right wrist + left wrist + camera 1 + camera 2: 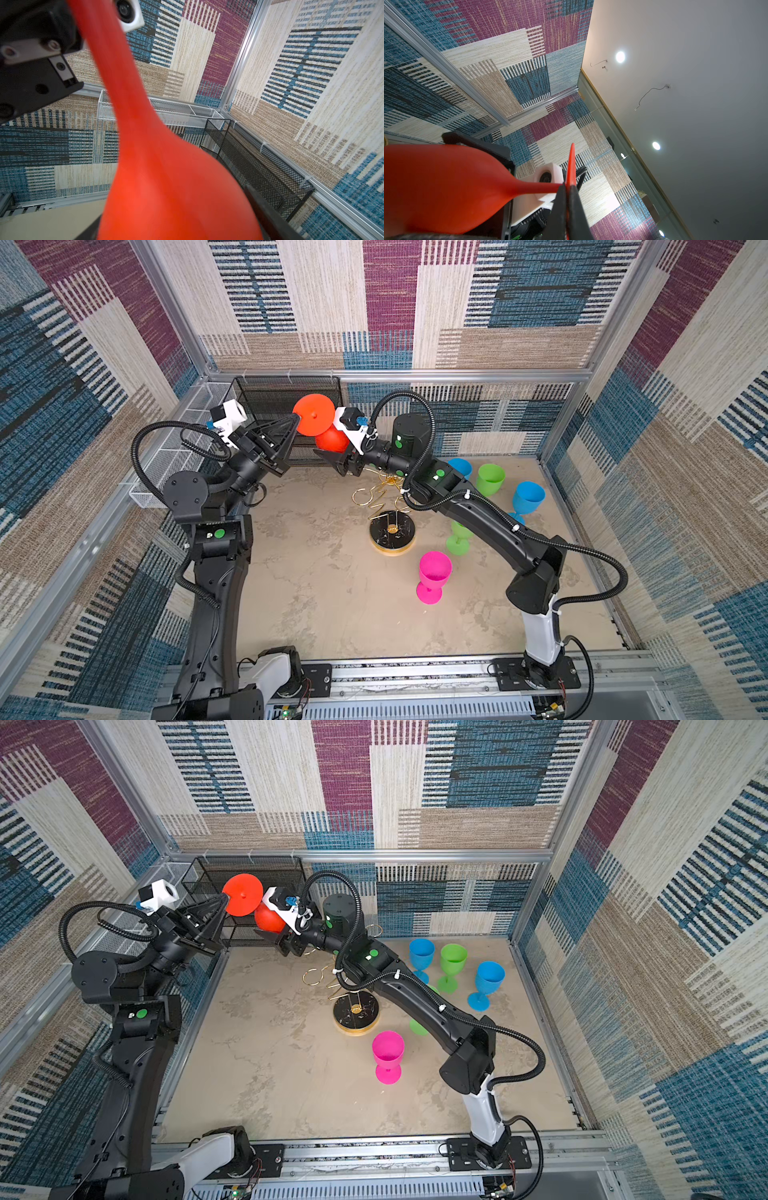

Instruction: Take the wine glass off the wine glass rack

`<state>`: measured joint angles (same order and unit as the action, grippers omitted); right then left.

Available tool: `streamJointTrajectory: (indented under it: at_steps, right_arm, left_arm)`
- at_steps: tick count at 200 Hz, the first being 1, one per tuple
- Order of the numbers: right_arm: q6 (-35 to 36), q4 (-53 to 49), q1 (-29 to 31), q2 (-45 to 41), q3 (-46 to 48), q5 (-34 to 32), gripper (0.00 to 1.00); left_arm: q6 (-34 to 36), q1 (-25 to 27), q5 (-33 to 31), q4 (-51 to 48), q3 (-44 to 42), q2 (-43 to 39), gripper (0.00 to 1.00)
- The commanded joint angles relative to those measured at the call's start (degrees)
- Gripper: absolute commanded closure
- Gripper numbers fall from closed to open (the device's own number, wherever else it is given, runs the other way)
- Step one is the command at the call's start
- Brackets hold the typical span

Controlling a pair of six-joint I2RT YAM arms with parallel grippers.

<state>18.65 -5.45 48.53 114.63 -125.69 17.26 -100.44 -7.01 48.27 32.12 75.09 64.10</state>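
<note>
High over the back of the table, clear of the gold wine glass rack, the red wine glass hangs foot-up, stem near vertical, its foot rim pinched by the left claw, its bowl between the jaws of the right claw, their grip unclear.

The right arm hides part of the wine glass rack.

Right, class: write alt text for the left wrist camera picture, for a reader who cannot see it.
A red wine glass looms close, its flat foot pinched edge-on in the shut left gripper. Behind are patchwork-patterned walls and a grey ceiling with round lights.
</note>
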Motion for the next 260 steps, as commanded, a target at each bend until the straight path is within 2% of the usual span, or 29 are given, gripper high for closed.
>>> streamJointTrajectory:
  at_steps: [1,87,112,119,137,159,175,182,207,241,260]
  right_arm:
    - [0.43,0.71,0.51,-1.44,0.96,-0.52,0.27]
    - [-1.25,-2.20,0.55,-4.16,2.23,-1.18,0.36]
    - [-1.77,-2.88,0.54,-5.52,3.62,-1.68,0.38]
    - [-2.07,-3.11,0.60,-5.94,4.03,-1.85,0.39]
    - [-2.70,-3.39,0.56,-7.31,5.47,-2.60,0.40]
    - [-3.79,-5.95,0.56,-8.73,5.33,-3.41,0.43]
    - [-4.78,-10.46,0.59,-9.75,3.73,-4.40,0.44]
    - [-5.17,-13.08,0.59,-10.26,2.88,-4.84,0.44]
    - [-6.43,-23.11,0.59,-12.68,0.21,-5.10,0.46]
    - [-7.86,-32.77,0.59,-17.48,1.65,-5.30,0.48]
    - [-8.78,-35.24,0.70,-20.24,4.96,-5.35,0.49]
  left_arm:
    - [-1.55,-0.05,-1.61,5.33,-0.03,0.11,1.00]
    - [-1.41,-0.10,-1.80,5.76,0.14,0.92,1.00]
    - [-1.20,-0.08,-2.11,5.97,0.20,1.02,0.70]
    - [-0.95,-0.09,-1.98,6.11,0.35,1.03,0.64]
    - [0.40,-0.11,-1.56,5.94,1.01,0.79,0.57]
    - [5.02,-0.06,-1.52,5.10,1.26,0.01,0.53]
    - [12.80,-0.18,-0.65,3.62,1.51,-0.44,0.53]
    - [17.63,-0.10,-0.14,-0.63,1.99,-0.73,0.52]
    - [43.28,-0.11,-0.19,-11.86,4.82,-2.13,0.52]
    - [71.40,1.30,-5.11,-10.79,0.52,-5.20,0.51]
    - [84.21,3.03,-0.20,-2.58,-3.72,-5.95,0.51]
